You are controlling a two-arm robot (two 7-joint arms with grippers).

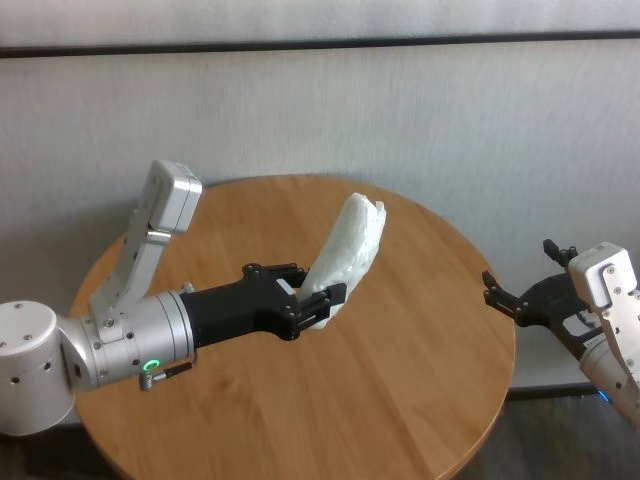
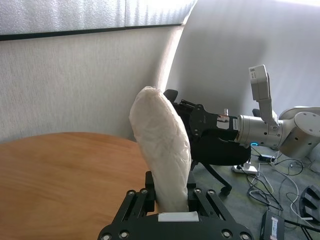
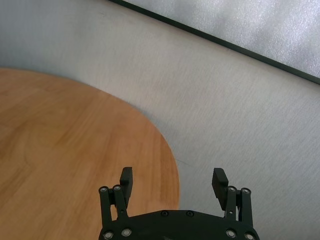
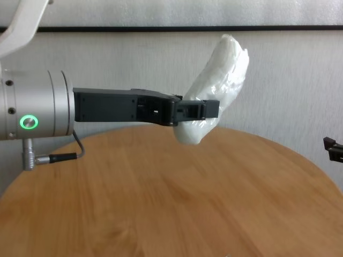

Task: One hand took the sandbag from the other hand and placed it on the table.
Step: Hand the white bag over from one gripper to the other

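Note:
My left gripper (image 1: 318, 298), the one with the green ring light, is shut on the lower end of the white lumpy sandbag (image 1: 355, 242). It holds the bag tilted upward, clear above the middle of the round wooden table (image 1: 400, 400). The chest view shows the sandbag (image 4: 217, 80) well off the tabletop (image 4: 161, 214), pinched by the left gripper (image 4: 199, 111). My right gripper (image 1: 518, 264) hovers at the table's right edge, apart from the bag. Its jaws are open and empty in the right wrist view (image 3: 173, 176), pointing over the table rim (image 3: 165, 150).
A pale wall stands close behind the table. My left arm's white elbow link (image 1: 165, 200) rises over the table's back left. Cables and a power strip (image 2: 270, 190) lie on the floor beyond the table's right side, under the right arm (image 2: 260, 127).

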